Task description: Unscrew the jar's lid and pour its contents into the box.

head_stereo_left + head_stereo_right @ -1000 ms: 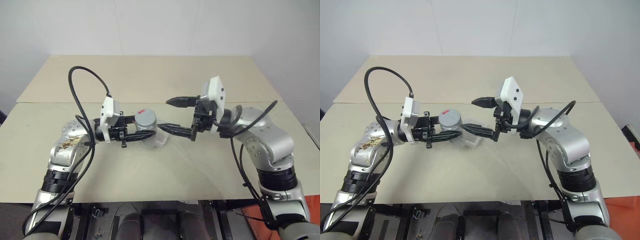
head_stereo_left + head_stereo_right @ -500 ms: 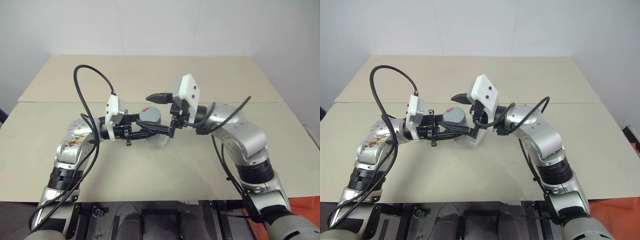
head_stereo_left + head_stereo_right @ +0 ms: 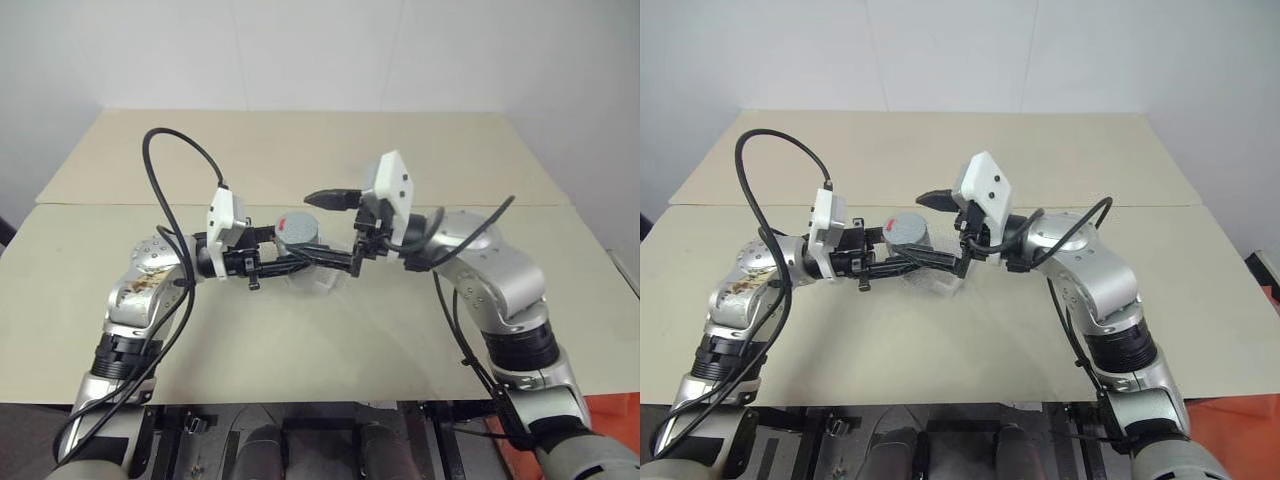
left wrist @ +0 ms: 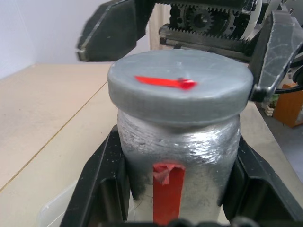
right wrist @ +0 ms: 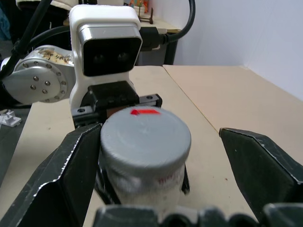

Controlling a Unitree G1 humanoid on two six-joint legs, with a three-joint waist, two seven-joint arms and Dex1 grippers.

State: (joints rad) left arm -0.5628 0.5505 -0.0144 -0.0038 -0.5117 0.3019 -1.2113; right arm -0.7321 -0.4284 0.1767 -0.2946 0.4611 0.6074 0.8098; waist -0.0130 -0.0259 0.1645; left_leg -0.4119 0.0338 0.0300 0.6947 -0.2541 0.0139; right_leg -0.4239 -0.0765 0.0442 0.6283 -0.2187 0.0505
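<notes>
My left fingers pinch the foil-wrapped jar; my spread right fingers flank its smooth grey lid.

The lid looked like dull grey plastic, matt and faintly uneven, with a strip of glossy red tape on top, while the jar beneath it was clear plastic whose wall looked wrinkled and silvery, with a rough-edged piece of red tape stuck down its side. The black fingers clamped on the jar had a smooth, slightly shiny plastic look, and the right gripper had the same. The tabletop was a matt, pale beige board, and the box was thin transparent plastic.
</notes>
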